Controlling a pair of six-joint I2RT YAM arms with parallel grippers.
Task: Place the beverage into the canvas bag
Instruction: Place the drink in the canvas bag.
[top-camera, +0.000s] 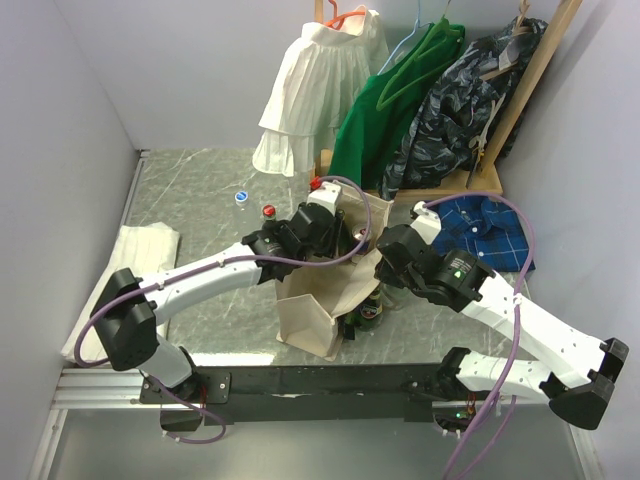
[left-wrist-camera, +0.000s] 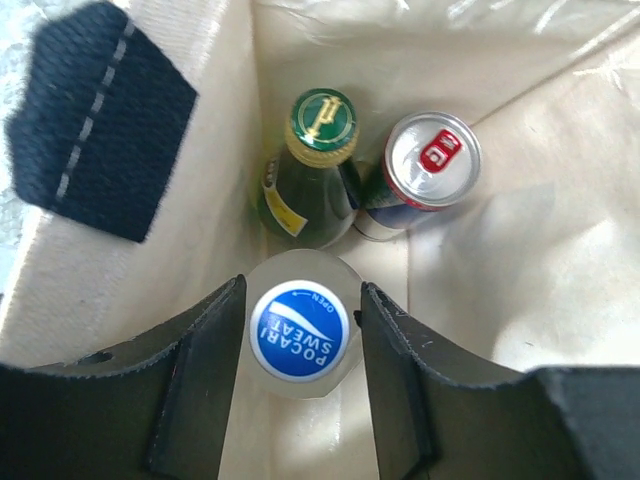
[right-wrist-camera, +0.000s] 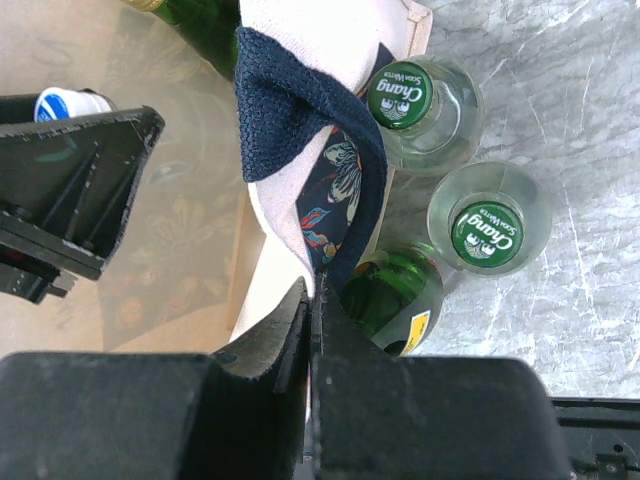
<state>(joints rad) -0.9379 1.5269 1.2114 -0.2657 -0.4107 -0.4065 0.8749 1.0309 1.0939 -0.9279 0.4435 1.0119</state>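
Observation:
The cream canvas bag (top-camera: 308, 312) stands upright mid-table; its navy handle (left-wrist-camera: 100, 120) shows in the left wrist view. My left gripper (left-wrist-camera: 303, 335) reaches down inside the bag. It is open, with its fingers (left-wrist-camera: 205, 380) either side of a Pocari Sweat bottle (left-wrist-camera: 300, 330) and a small gap on each side. A green bottle (left-wrist-camera: 315, 150) and a can (left-wrist-camera: 430, 160) stand in the bag beside it. My right gripper (right-wrist-camera: 315, 300) is shut on the bag's rim (right-wrist-camera: 285, 215) beside the navy handle (right-wrist-camera: 300, 110), holding the bag's mouth open.
Two Chang soda water bottles (right-wrist-camera: 412, 98) (right-wrist-camera: 485, 232) and a green bottle (right-wrist-camera: 395, 295) stand on the table right of the bag. A red-capped bottle (top-camera: 268, 212) and a clear bottle with a blue cap (top-camera: 241, 197) stand left of it. White folded cloth (top-camera: 130, 270) left; clothes rack (top-camera: 420, 90) behind; plaid shirt (top-camera: 490, 230) right.

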